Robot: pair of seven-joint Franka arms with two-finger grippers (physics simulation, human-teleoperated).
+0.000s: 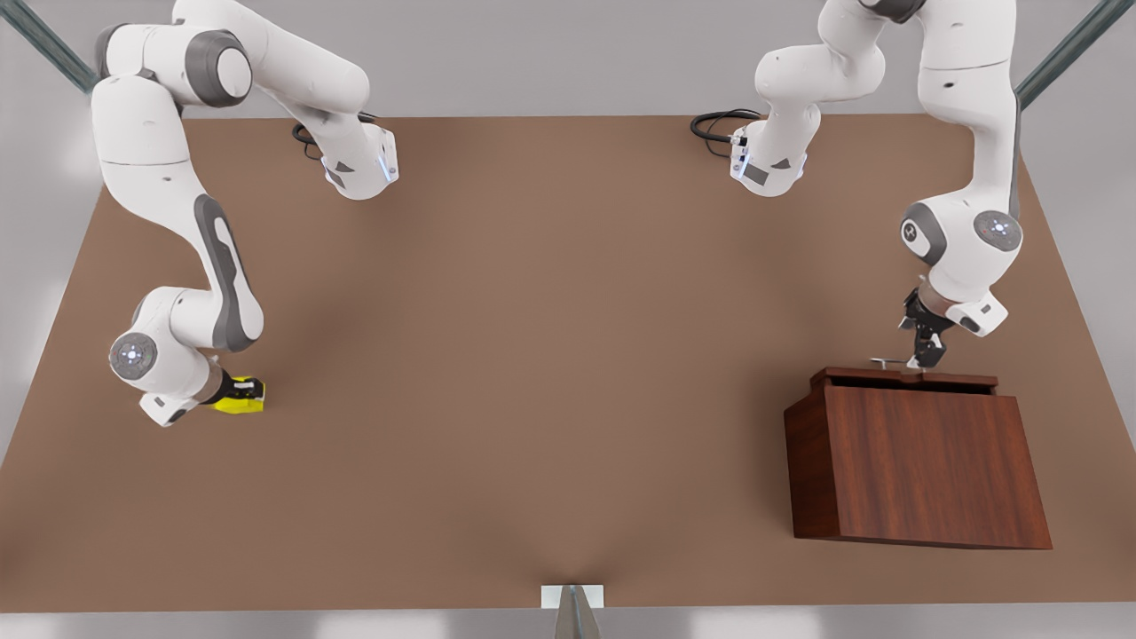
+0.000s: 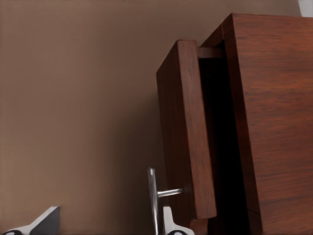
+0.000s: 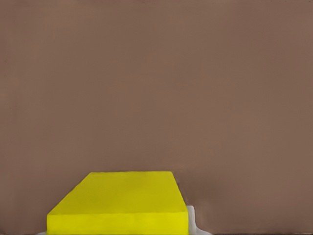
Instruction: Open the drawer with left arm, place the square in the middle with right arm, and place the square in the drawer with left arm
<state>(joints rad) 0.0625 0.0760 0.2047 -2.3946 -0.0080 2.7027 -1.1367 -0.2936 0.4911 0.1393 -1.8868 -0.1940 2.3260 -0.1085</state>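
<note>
Yellow square (image 1: 241, 399) sits in my right gripper (image 1: 241, 394), low over the bench (image 1: 550, 373) at the front view's left side. The black fingers straddle the cube and pinch it; whether it touches the bench or hangs just off it, I can't tell. In my right wrist view the square (image 3: 120, 200) sits right under the camera, plain brown bench (image 3: 156, 88) stretching beyond it. The middle of the bench (image 1: 550, 337) is well away from this gripper, toward the cabinet side.

Over at the front view's right, my left gripper (image 1: 923, 355) is down at the far upper edge of the wood-grain cabinet (image 1: 923, 461), right at the drawer (image 1: 905, 377). The fingertips are at the thin silver handle (image 1: 887, 361); they look wide open, not gripping the bar. My left wrist view shows the drawer (image 2: 188, 132) front standing off from the cabinet (image 2: 274, 122) body with a dark gap between them, so the drawer is partly pulled out. The handle (image 2: 154, 200) bar sticks out from the drawer face on its post, just beside my fingertip (image 2: 168, 223).

Square and drawer are well apart, opposite sides of the bench.
</note>
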